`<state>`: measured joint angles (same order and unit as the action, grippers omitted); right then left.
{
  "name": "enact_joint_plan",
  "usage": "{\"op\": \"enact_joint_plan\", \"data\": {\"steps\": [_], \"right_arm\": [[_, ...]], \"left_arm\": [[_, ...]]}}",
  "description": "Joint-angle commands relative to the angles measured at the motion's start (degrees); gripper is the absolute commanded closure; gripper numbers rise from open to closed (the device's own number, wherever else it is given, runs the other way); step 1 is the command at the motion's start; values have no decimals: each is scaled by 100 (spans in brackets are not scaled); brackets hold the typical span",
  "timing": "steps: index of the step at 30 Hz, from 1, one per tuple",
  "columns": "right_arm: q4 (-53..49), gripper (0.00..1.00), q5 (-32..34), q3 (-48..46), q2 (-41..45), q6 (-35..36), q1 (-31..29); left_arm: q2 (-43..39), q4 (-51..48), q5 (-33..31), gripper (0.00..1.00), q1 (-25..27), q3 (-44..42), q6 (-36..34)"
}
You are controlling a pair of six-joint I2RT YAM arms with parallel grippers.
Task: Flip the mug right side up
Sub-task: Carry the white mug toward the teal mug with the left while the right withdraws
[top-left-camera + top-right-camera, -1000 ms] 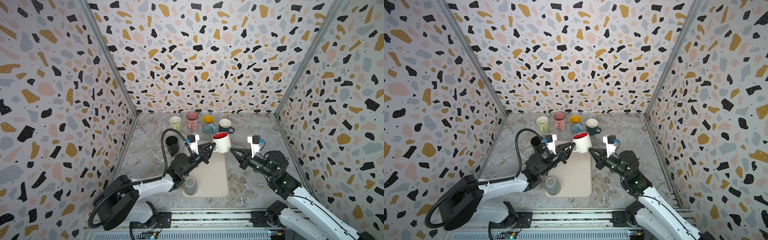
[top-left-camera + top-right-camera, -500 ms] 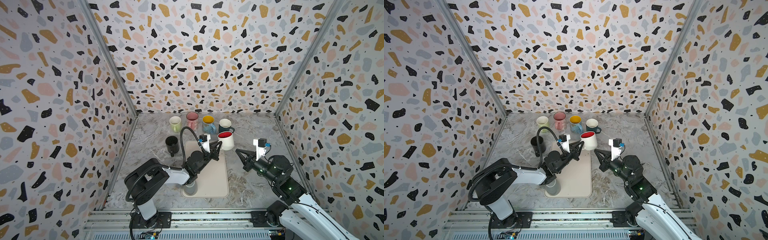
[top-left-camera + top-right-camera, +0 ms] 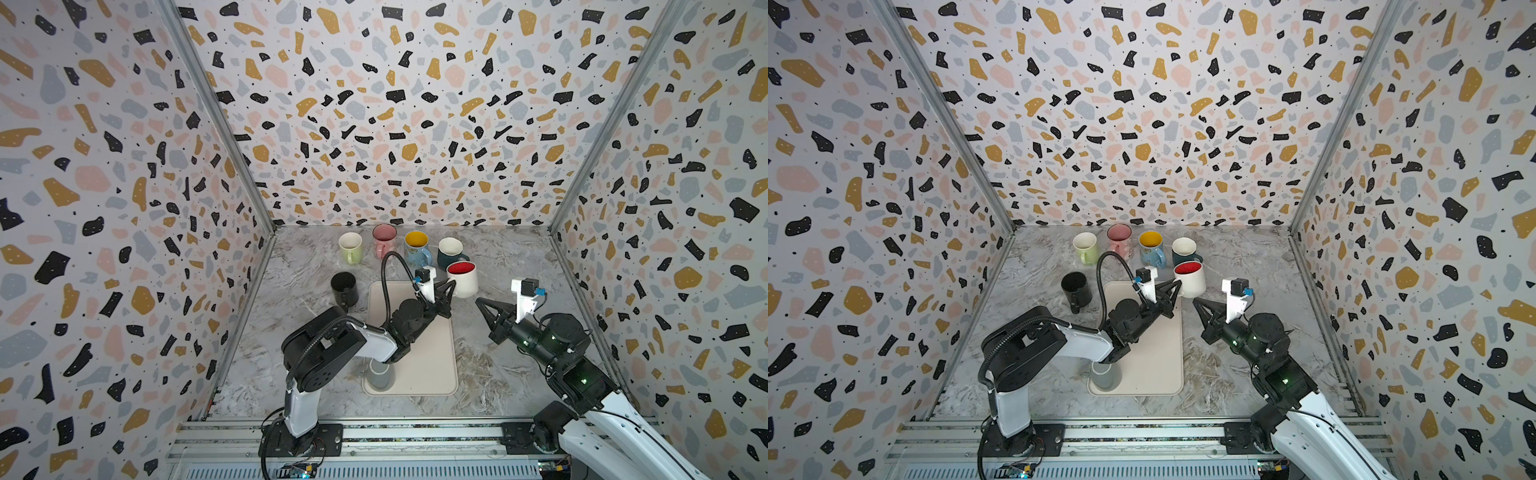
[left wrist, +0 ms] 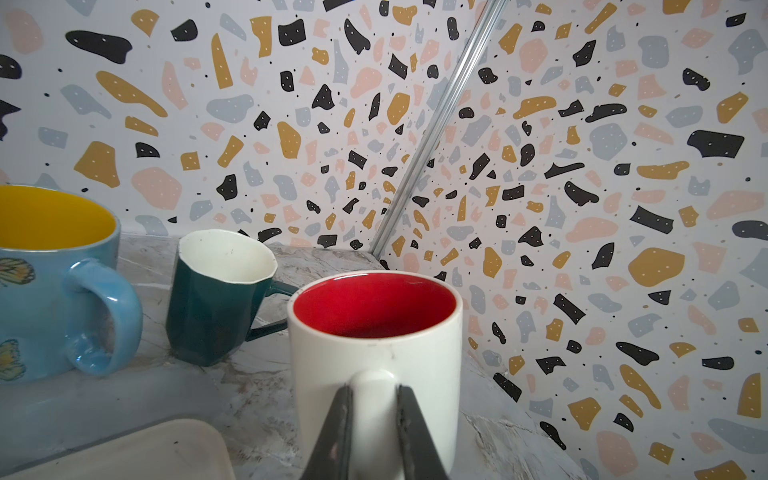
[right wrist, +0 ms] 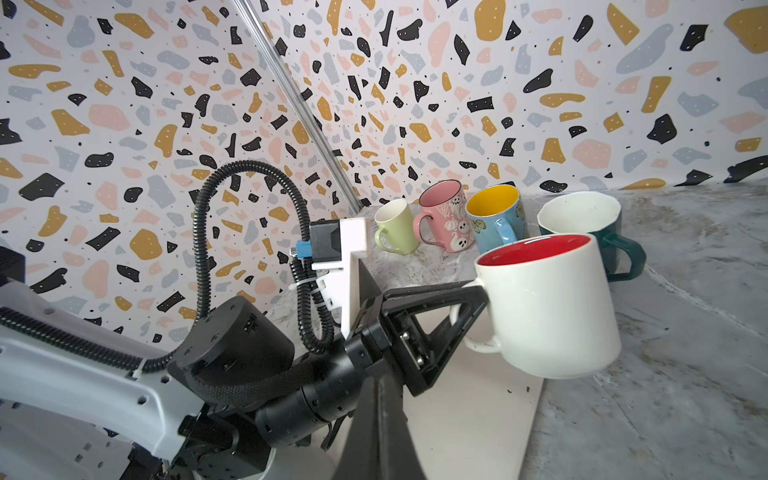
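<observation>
Handle of white mug (image 3: 462, 279) clamped in left tool (image 3: 451, 286); mug upright, past far right corner of tray (image 3: 432, 365), base seemingly off bench (image 3: 511, 249). Early release: drop, tip, knock on teal mug (image 3: 451, 251). Idle right tool (image 3: 480, 301) shut, empty.

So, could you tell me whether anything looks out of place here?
Only the white mug stands out: the left hand grips its handle and it seems lifted, slightly tilted. A grey mug on the tray is slightly hidden under that arm; orientation unclear.
</observation>
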<state>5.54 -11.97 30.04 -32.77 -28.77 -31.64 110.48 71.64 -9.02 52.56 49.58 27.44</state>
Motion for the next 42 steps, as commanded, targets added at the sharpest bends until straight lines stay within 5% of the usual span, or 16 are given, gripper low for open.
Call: {"op": "enact_joint_plan", "data": {"steps": [1,42], "right_arm": [[-77,100,106,24,142,107,50],[-444,100,274,27,522,176,282]], "left_arm": [[50,844,-17,100,99,310,-186],[1643,-395,-873,100,326,1645,-626]]}}
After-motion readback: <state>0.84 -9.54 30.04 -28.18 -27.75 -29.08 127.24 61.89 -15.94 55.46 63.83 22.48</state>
